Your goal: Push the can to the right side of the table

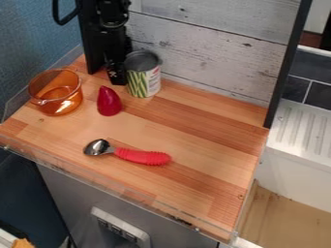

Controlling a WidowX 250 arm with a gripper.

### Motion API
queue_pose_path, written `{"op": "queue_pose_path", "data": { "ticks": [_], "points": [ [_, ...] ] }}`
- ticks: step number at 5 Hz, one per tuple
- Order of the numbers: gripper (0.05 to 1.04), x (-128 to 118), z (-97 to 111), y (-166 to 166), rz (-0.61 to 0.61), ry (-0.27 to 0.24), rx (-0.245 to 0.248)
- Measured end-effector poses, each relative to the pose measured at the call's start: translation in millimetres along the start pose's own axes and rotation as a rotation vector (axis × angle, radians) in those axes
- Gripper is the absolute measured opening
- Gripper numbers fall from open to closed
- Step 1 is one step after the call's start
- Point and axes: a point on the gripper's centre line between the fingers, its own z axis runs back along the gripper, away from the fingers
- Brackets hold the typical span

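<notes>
The gripper hangs low at the back left of the wooden table, just left of the can. The can stands upright near the back wall, with a grey top and a label showing green stalks. Gripper and can look very close; whether they touch I cannot tell. The table is a striped wood surface, and its right side runs down from the black post.
Left of the gripper stands an orange transparent pot. A dark red pointed object sits in front of the gripper. A spoon with a red handle lies nearer the front edge. A whitewashed plank wall bounds the back.
</notes>
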Motion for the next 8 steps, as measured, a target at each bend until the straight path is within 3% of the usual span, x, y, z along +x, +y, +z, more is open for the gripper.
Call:
{"op": "queue_pose_path", "data": {
  "ticks": [2,3,5,7,8],
  "points": [
    [1.001,-32.0,-12.4,23.3,-0.159,0.036,0.025],
    [1.001,-51.9,-2.2,31.7,-0.253,0.063,-0.007],
    [1.001,-90.1,9.0,55.3,-0.376,0.106,-0.015],
    [1.001,-125.9,12.4,83.3,-0.477,0.17,-0.003],
    [1.001,-145.9,10.8,102.1,-0.537,0.19,0.027]
  ]
}}
